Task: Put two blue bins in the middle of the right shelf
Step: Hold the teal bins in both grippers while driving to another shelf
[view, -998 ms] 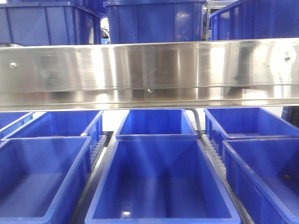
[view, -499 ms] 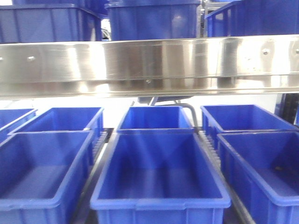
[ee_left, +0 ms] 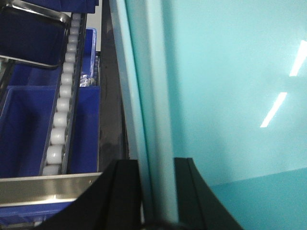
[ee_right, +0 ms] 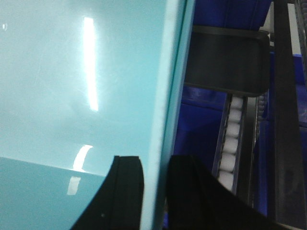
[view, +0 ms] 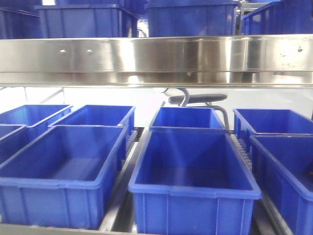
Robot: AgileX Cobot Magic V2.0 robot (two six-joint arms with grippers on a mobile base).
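Note:
Both wrist views show one bin that looks pale teal under glare. My left gripper is shut on its wall, one black finger on each side, with the bin's inside to the right. My right gripper clamps the opposite wall the same way. Neither gripper shows in the front view. There, several open blue bins sit on a shelf level, with one bin nearest at centre. I cannot tell whether that is the held bin.
A steel shelf beam crosses the front view, with more blue bins on the level above. White roller tracks run between bin lanes, also seen as rollers beside the right wall. Bins stand close on both sides.
In the front view the bins now look smaller and have shifted right, and their front walls show. The beam's screws have also moved right. The view has pulled back and leftward.

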